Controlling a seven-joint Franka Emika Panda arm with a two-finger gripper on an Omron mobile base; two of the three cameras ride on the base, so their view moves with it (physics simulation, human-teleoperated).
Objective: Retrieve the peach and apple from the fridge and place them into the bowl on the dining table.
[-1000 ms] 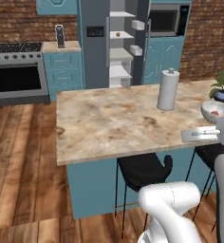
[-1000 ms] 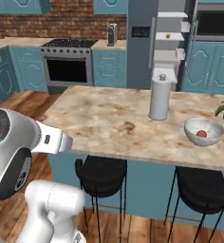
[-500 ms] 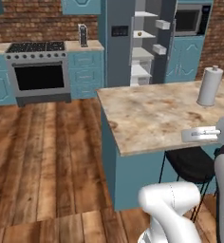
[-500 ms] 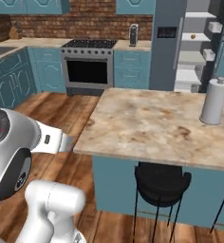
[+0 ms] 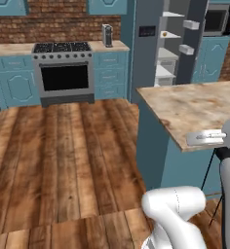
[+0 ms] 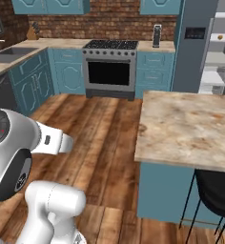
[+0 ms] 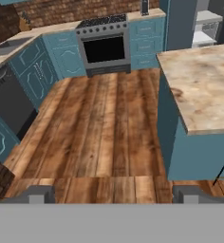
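Observation:
The fridge (image 5: 148, 46) stands at the back, its door open on white inner shelves (image 5: 166, 53). It also rises at the far right of the right base view (image 6: 193, 47). A small orange-yellow fruit (image 5: 163, 34) lies on an upper shelf (image 6: 220, 36); I cannot tell whether it is the peach or the apple. The dining table (image 5: 195, 107) shows its marbled near corner (image 6: 190, 124) on the right (image 7: 204, 80). The bowl is out of view. My gripper (image 7: 114, 195) hangs open over the wooden floor, with nothing between its fingertips (image 7: 36, 194).
A steel stove with a black oven door (image 5: 63, 75) sits in the teal cabinet run at the back (image 6: 109, 71). A counter with a sink (image 6: 9, 52) and a dark dishwasher (image 7: 7, 104) line the left. A black stool (image 6: 217, 190) stands under the table. Wide wooden floor (image 5: 63, 146) lies ahead.
The whole picture has shifted: the base has moved, so the table has slid to the right edge and the canister, bowl and plant have left the views. The gripper stays open.

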